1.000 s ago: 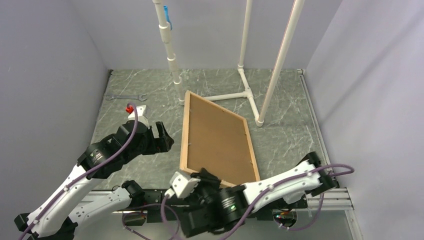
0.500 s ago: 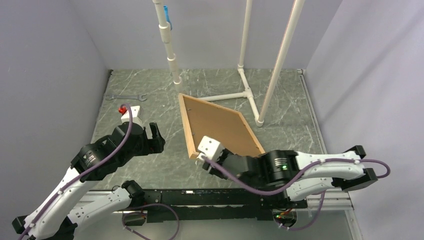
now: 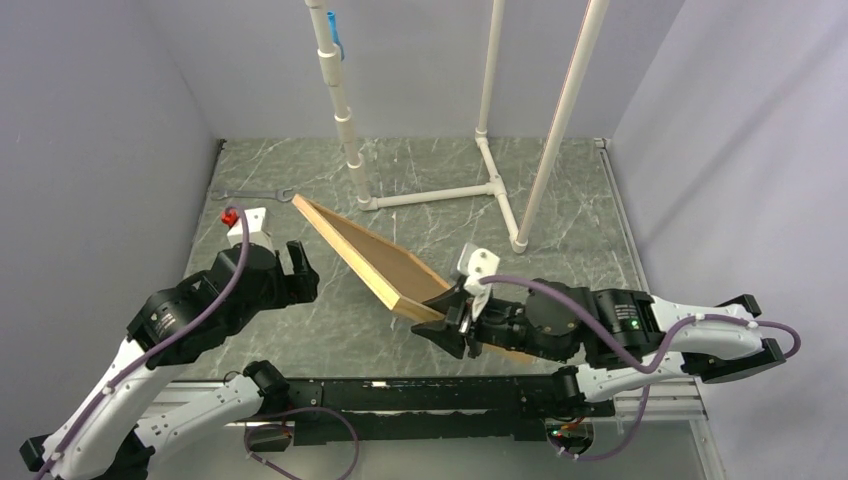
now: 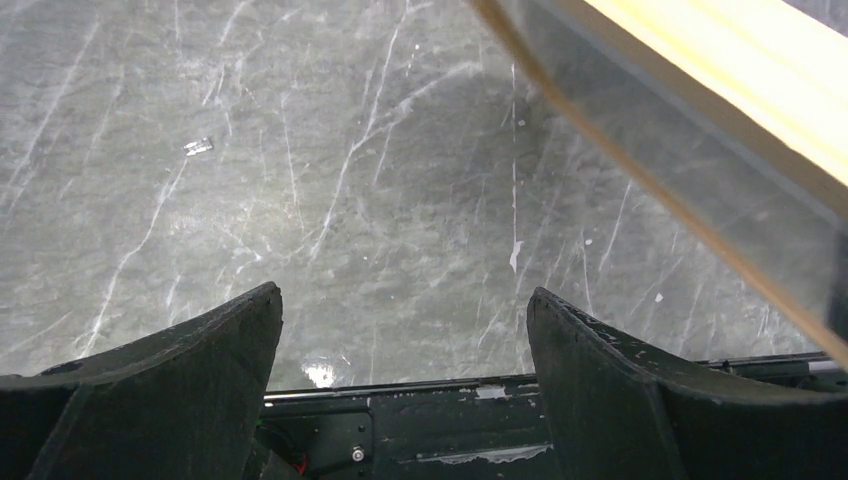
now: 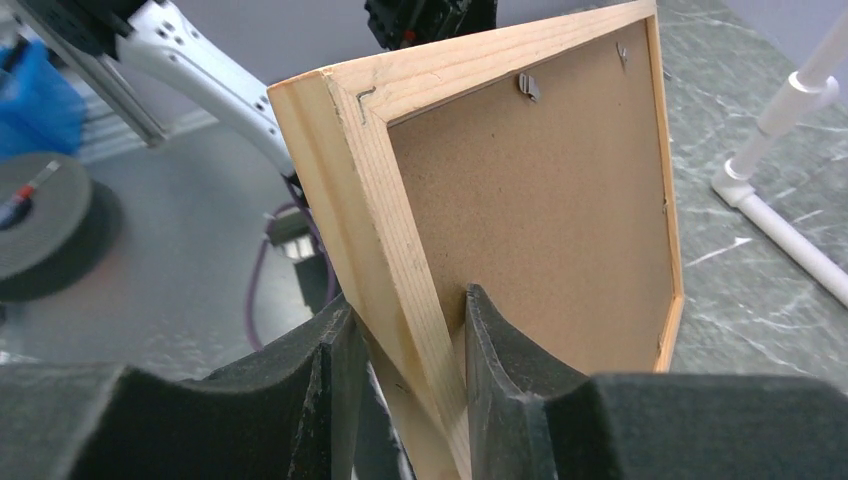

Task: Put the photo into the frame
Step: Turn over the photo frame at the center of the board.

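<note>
We are watching the frame [image 3: 365, 250] tilting steeply over the middle of the marble table [image 3: 570, 200]. The brown backing panel [image 5: 540, 200] is sitting inside it. The right gripper [image 5: 408, 315] is clamping the frame's near wooden strip. The left gripper [image 4: 400, 330] is hovering beside it, jaws wide apart.

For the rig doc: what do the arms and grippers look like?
Left arm and right arm: white shells, black joints, purple cable along each. Left gripper and right gripper: black, broad curved fingers. White camera block per wrist; red plug on the left's.
</note>
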